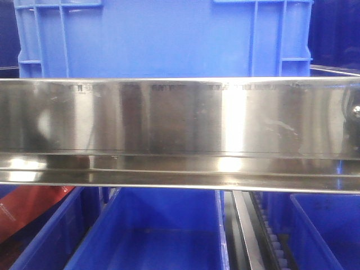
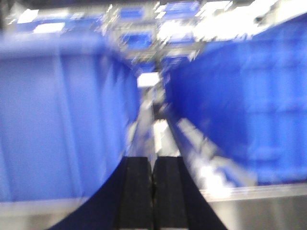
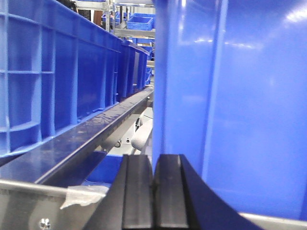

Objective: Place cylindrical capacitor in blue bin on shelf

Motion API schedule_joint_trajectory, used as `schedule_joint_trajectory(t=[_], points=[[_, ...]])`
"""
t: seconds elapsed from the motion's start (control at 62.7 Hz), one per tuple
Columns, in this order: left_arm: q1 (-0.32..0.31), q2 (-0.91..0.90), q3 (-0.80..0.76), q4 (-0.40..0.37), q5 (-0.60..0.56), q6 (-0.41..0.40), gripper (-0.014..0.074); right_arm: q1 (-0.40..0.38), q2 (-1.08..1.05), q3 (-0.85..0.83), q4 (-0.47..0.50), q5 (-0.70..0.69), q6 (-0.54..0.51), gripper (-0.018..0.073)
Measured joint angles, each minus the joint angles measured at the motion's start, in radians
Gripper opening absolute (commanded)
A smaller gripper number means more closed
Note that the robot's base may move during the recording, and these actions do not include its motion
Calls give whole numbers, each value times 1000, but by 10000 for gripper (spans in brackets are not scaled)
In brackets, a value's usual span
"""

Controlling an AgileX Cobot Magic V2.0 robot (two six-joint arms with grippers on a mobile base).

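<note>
From the front-facing view, the wide shiny stainless-steel front rail of the shelf [image 1: 180, 132] fills the middle band, scuffed and full of reflections. Above it stands a large blue plastic bin [image 1: 163, 39] with ribbed walls. Below the rail, a row of open blue plastic bins [image 1: 152, 236] shows its bare floors, with a grey metal divider [image 1: 247, 230] between two of them and a red-orange sloped object [image 1: 28, 211] at the lower left. No arm shows here, and neither does the small dark cylindrical capacitor.

The left wrist view is heavily blurred (the arm is probably moving). The left gripper [image 2: 153, 191] has its black fingers [image 2: 136, 191] pressed together, with only a thin dark seam between them and nothing visible held. It looks down a narrow gap between two blue bin walls [image 2: 62, 120].

In the right wrist view, the right gripper [image 3: 153, 191] also has its black fingers [image 3: 139, 191] closed flat against each other, empty as far as can be seen. A tall blue bin wall [image 3: 230, 105] rises just ahead, and a steel rail runs off to the left.

The capacitor lies outside all three views, so I judge the task to be at its searching or approach step. The next move calls for finding the part, then spreading one pair of fingers to take it.
</note>
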Motion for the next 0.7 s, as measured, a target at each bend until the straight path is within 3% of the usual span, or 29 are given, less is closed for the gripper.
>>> schedule_joint_trajectory(t=[0.159, 0.702], points=[[26, 0, 42, 10, 13, -4, -111, 0, 0, 0, 0, 0, 0, -166], [26, 0, 43, -46, 24, -8, -111, 0, 0, 1, 0, 0, 0, -166]])
